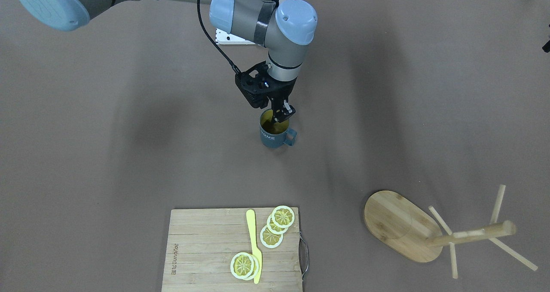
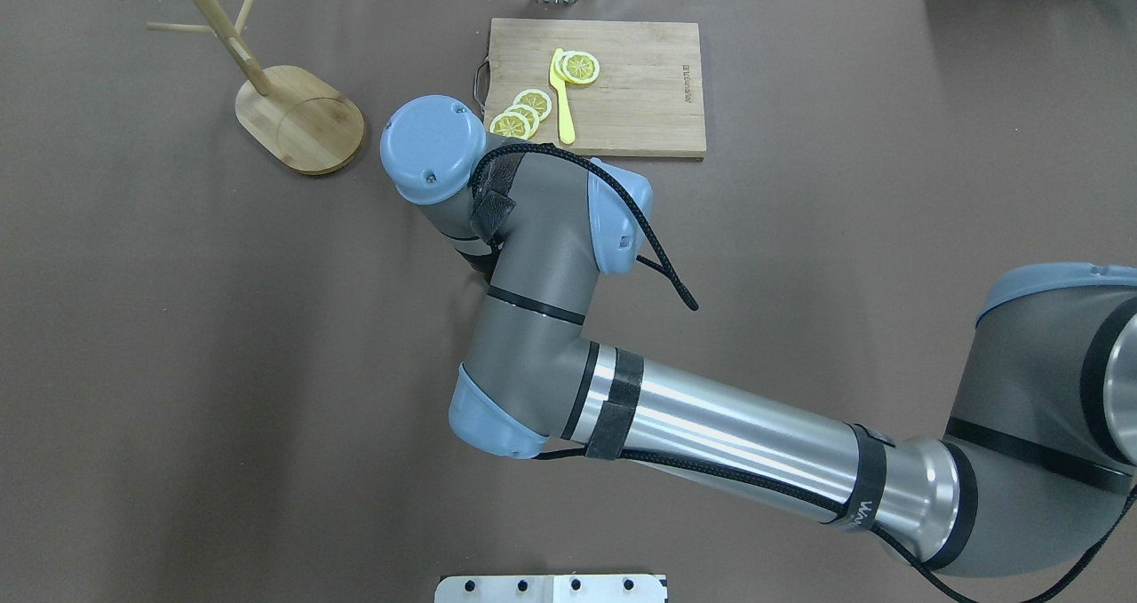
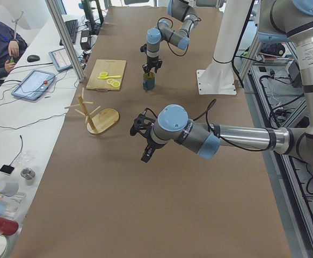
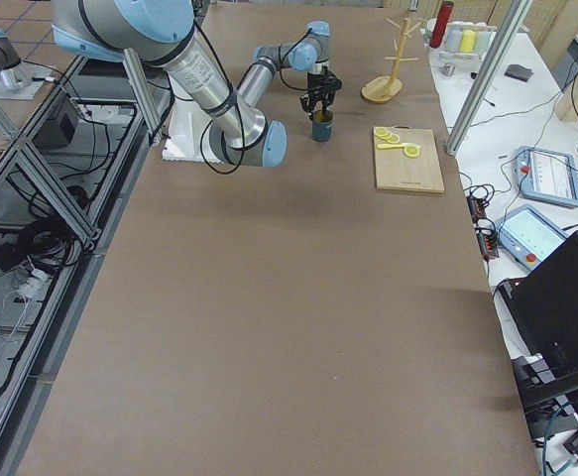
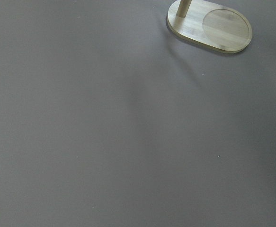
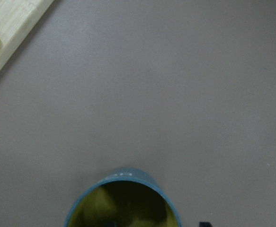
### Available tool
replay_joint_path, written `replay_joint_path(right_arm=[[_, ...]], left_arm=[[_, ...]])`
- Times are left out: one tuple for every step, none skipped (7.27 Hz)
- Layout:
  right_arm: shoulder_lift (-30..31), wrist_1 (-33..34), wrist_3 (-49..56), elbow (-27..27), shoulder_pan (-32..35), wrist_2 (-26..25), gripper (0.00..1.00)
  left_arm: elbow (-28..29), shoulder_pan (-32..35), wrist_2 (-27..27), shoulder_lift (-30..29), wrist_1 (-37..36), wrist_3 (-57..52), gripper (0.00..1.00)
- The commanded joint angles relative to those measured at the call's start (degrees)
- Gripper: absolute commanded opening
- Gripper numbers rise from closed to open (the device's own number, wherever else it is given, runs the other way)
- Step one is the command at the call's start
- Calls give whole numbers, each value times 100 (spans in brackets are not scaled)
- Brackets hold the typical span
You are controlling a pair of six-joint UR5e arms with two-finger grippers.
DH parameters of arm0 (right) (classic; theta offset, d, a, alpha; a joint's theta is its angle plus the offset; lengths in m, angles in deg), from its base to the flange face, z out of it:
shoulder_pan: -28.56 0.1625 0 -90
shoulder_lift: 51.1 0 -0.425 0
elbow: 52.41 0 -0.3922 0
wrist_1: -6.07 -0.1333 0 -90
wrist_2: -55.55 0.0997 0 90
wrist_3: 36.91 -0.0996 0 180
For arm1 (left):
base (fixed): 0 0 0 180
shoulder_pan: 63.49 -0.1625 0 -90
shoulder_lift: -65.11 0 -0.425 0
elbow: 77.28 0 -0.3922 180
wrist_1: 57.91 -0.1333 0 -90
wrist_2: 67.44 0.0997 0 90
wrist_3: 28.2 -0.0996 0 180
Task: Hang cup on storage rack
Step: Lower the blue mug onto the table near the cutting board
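right gripper hangs with jaws apart, astride the rim of the cup directly beneath it. the storage rack stands well off to its side. a shallow pinch on that thin wall could let the cup tilt or slip. left gripper: wide open, well above the table.

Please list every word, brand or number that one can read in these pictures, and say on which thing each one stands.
"HOME": pale letters on the side of the mug, seen in the front-facing view.
Brand mark burned along one edge of the cutting board: too small and blurred to read.
Letters beginning "W" on a black band of the right arm: the rest cannot be read.
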Motion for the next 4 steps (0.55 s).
replay_joint_path(right_arm=[[48, 22, 482, -268, 455, 49, 100], [292, 22, 797, -557, 693, 171, 100], [990, 22, 1096, -1456, 895, 320, 100], [1676, 22, 1778, -2048, 1202, 356, 100]], left_arm=[[-8, -7, -9, -13, 26, -9, 99], [1, -7, 0, -4, 192, 0, 99], [1, -16, -9, -13, 446, 9, 99], [-17, -138, -9, -317, 483, 113, 99]])
